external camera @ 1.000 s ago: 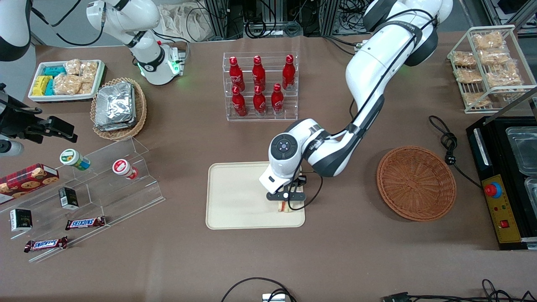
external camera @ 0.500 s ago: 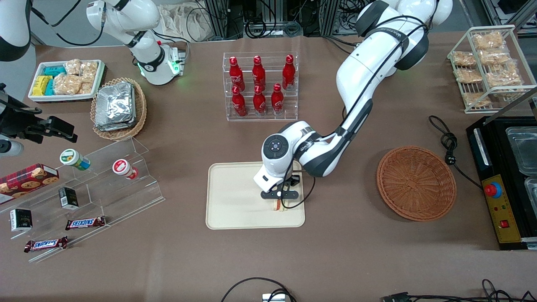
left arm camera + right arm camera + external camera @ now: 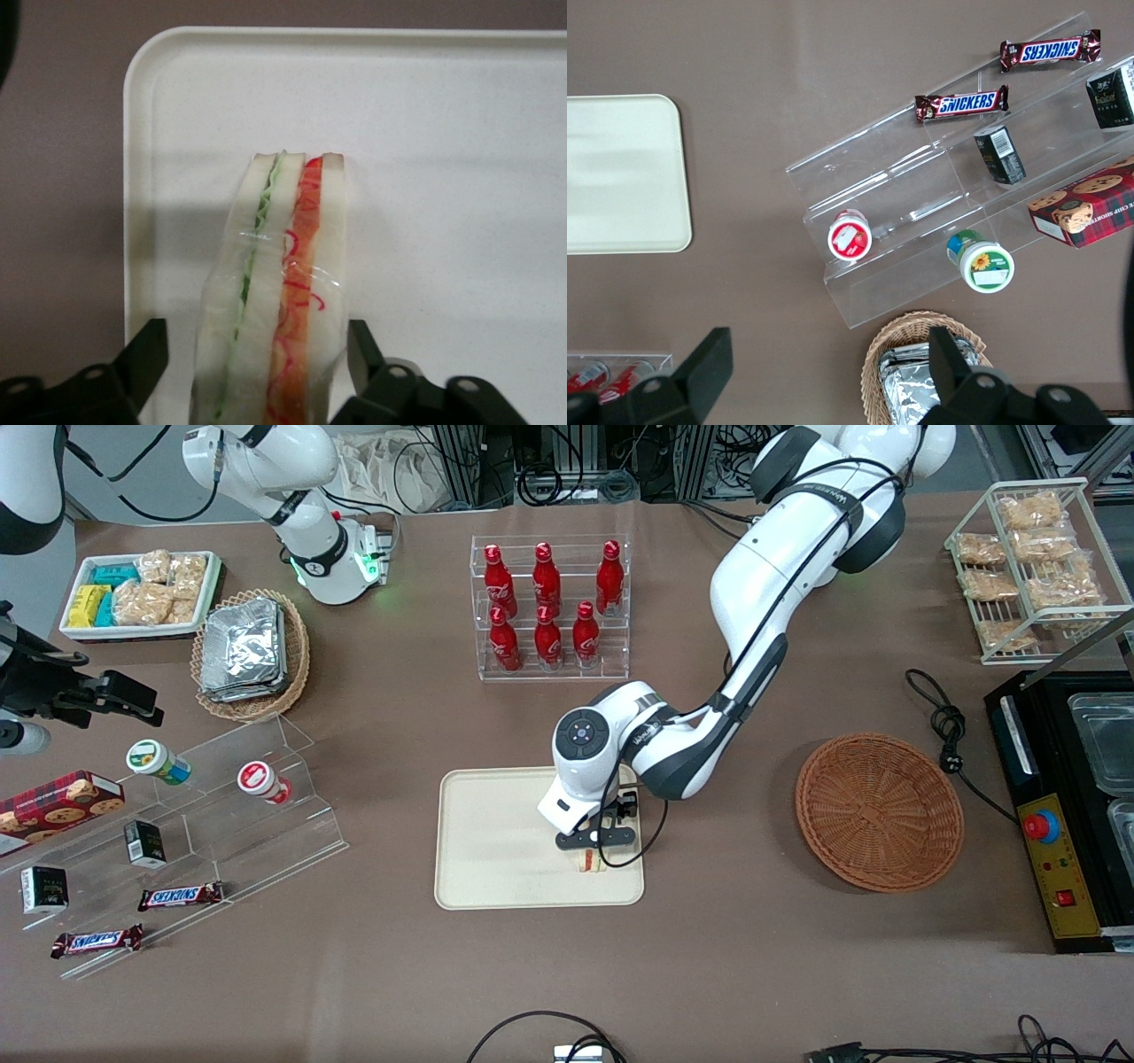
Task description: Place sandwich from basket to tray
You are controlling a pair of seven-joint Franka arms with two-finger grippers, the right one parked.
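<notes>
The sandwich [image 3: 592, 861] [image 3: 283, 292], a clear-wrapped white wedge with green and red filling, lies on the cream tray [image 3: 496, 841] [image 3: 443, 133] near the tray's short edge at the working arm's end. My gripper [image 3: 594, 849] [image 3: 255, 341] hangs just over it, open, one black finger on each side; a gap shows at the lettuce side, and the other finger stands close to the bread. The reddish-brown basket [image 3: 879, 811] sits toward the working arm's end of the table with nothing in it. The tray [image 3: 620, 177] also shows in the right wrist view.
A clear rack of red bottles [image 3: 549, 607] stands farther from the camera than the tray. A stepped acrylic shelf [image 3: 221, 806] with snacks and a tan basket of foil packets [image 3: 251, 654] lie toward the parked arm's end. A black machine [image 3: 1063, 806] and a cable [image 3: 943, 726] flank the basket.
The gripper carried the sandwich a little inward over the tray, then settled slightly nearer the camera. The sandwich now looks wider, lying on the tray with the fingers apart.
</notes>
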